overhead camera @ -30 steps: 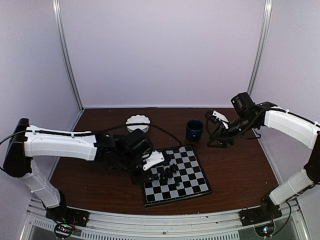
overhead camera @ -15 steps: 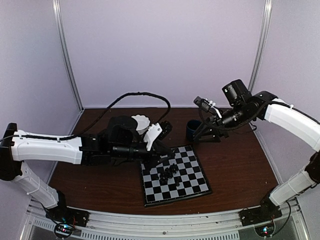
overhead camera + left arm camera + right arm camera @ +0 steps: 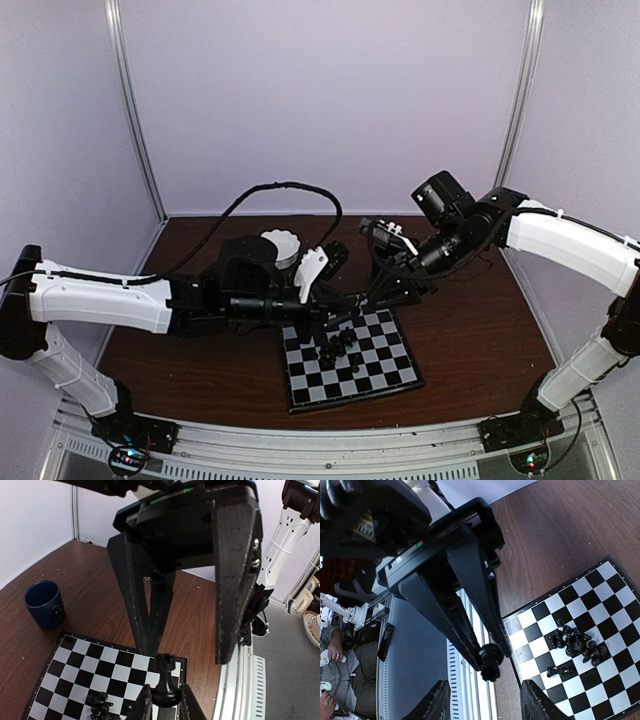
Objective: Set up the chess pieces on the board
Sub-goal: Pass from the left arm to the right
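Pale lilac-white panels close the space. A back wall (image 3: 330, 100) fills the upper half of the top view, with a left side wall (image 3: 50, 120) and a right side wall (image 3: 600, 100) angling in. A slim aluminium left post (image 3: 135, 110) and right post (image 3: 520, 90) stand in the far corners. A dark brown wood-grain table (image 3: 480, 330) fills the lower middle, with an aluminium rail (image 3: 330, 445) along the bottom edge. At lower right of the left wrist view lies grey floor (image 3: 290, 680). The light is soft and even.

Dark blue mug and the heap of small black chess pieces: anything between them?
No: only bare brown wooden table and empty squares of the black-and-white chessboard, seen in the left wrist view.
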Controlling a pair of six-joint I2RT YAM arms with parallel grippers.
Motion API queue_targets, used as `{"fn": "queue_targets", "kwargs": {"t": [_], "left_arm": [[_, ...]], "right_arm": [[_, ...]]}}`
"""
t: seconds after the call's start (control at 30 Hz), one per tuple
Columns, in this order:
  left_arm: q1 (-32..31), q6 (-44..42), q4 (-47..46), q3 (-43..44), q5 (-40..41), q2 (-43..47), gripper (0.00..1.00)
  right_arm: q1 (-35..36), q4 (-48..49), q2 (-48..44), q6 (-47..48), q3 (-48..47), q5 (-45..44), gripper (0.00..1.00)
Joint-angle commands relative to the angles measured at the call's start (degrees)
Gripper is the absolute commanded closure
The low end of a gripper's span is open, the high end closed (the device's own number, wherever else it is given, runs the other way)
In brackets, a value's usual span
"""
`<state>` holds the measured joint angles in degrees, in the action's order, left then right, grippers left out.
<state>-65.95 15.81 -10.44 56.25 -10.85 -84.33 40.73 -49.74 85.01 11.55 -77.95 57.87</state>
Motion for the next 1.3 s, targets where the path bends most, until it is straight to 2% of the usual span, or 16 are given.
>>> {"fn": "queue_targets", "kwargs": {"t": [0.0,0.57,0.93,1.1,1.27], "left_arm": [[-0.5,0.6,-3.8,-0.3,-0.8,-1.0,0.88],[-0.8,0.9,-4.7,1.9,-1.5,-4.2,0.88],[-0.8,1.0,-4.8,1.6,-1.0,-3.9,0.88],[-0.8,1.0,-5.1,1.2,0.1,-3.5,0.88],[-0.8,1.1,-6.0,0.8,0.7,-3.3,0.88]], "right_arm": [[1.2,0.1,-0.2,0.1,-1.7,0.1,0.51],[1.6,2.1,0.0,-1.5,-0.6,0.3,0.71],[1.6,3.1,0.4,-2.2,0.0,-2.0,0.76],[1.7,3.0,0.4,-1.6,0.3,-3.0,0.71],[1.9,3.0,0.1,-1.2,0.7,-3.9,0.72]]}}
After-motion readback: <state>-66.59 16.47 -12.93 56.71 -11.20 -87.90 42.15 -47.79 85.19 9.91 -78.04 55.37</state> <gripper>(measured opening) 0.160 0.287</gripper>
